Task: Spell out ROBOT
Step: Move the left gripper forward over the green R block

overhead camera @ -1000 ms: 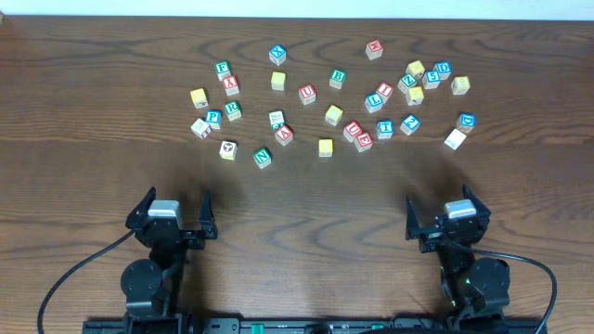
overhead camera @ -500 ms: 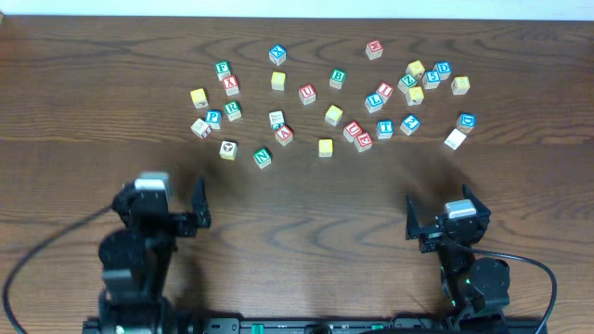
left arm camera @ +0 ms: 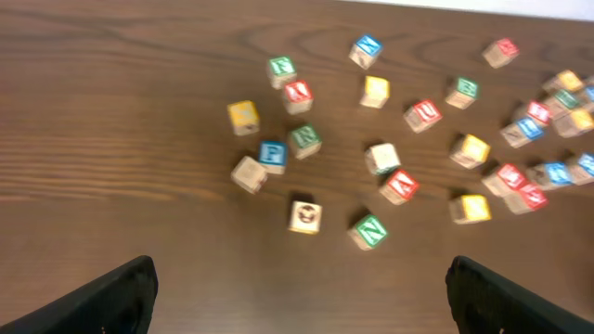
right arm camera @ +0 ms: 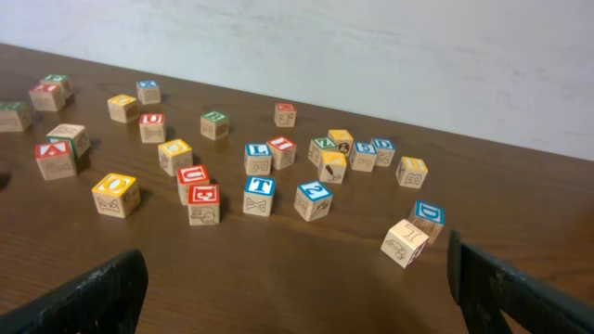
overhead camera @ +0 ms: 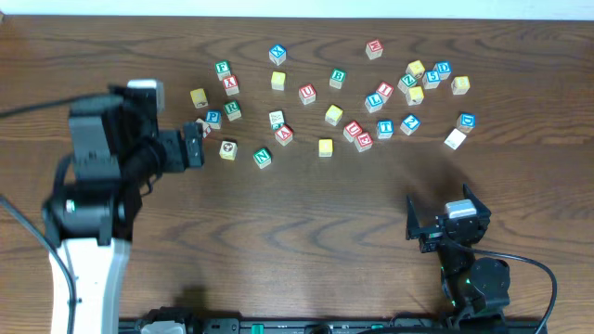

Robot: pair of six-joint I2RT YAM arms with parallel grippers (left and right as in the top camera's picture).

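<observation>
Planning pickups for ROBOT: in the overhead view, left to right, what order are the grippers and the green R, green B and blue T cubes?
left gripper, green R cube, green B cube, blue T cube, right gripper

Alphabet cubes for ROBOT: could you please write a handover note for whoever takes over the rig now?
Left gripper: open, empty, above the table, left of the green R cube.
Right gripper: open, empty, at the table's near right.
The R cube, green B cube, blue T cube and yellow O cube lie scattered, apart.
Done: nothing lined up.
Left: find a second O, then pick and line up all five.
</observation>
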